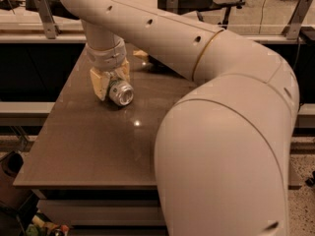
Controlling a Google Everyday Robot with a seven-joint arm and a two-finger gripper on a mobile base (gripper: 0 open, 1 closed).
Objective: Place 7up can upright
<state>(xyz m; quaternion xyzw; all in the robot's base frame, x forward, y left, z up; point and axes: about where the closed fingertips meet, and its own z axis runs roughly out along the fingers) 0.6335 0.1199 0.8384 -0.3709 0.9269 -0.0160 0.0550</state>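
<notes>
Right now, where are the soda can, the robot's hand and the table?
7up can (121,93): camera view, on its shiny round end.
hand (112,84): camera view, midway between its fingertips, astride the can.
table (83,146): camera view, on bare brown top near the front.

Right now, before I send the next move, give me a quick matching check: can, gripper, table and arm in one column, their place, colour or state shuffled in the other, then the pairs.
Things:
1. can
2. gripper
3. table
4. arm

Descriptions:
A. brown flat top with a small glare spot
B. on its side, silver end toward the camera
C. cream, sweeping from front right to far left
D. low over the table's far left part, right at the can

Pairs: 1-B, 2-D, 3-A, 4-C
</notes>
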